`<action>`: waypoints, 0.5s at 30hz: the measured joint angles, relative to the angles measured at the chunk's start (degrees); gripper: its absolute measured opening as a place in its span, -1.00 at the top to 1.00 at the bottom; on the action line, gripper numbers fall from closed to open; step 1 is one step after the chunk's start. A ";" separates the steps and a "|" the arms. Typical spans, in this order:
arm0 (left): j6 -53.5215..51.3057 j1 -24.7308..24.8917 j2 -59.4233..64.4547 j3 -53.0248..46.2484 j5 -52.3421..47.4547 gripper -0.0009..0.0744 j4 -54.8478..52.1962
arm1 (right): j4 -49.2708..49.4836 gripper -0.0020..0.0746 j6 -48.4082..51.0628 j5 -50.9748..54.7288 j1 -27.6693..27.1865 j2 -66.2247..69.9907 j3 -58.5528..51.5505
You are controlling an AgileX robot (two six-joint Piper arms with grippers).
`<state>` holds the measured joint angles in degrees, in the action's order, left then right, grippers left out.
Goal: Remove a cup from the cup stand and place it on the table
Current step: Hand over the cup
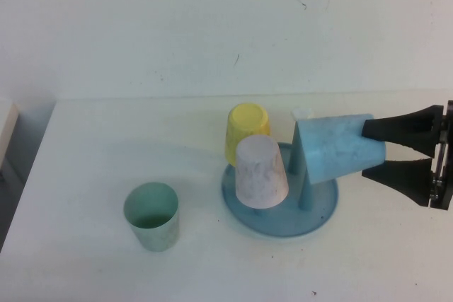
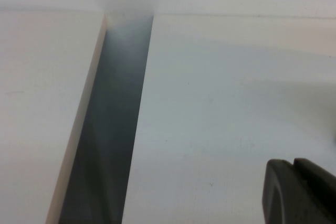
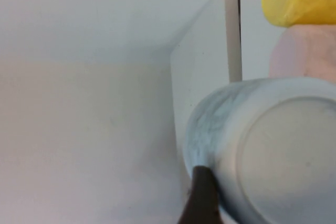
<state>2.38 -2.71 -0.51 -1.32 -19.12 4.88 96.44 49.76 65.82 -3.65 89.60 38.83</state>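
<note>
Gripping the cup above the cup stand, right hand; left hand grip unclear

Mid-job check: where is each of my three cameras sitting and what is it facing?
High view: raised on the robot's side, looking down at the table, the cup stand and the right pincer clamping the cup.
Left wrist view: over bare table beside a gap; only the left pincer shows.
Right wrist view: behind the cup's base, one finger visible.
High and right wrist views share the cup and the yellow cup.
</note>
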 joint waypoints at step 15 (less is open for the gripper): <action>0.00 0.00 0.00 0.00 0.00 0.98 0.00 | 0.12 -0.45 -26.52 0.13 0.00 0.00 4.02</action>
<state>2.38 -2.71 -0.51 -1.32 -19.12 4.88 96.56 23.24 65.95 -3.65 89.60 42.85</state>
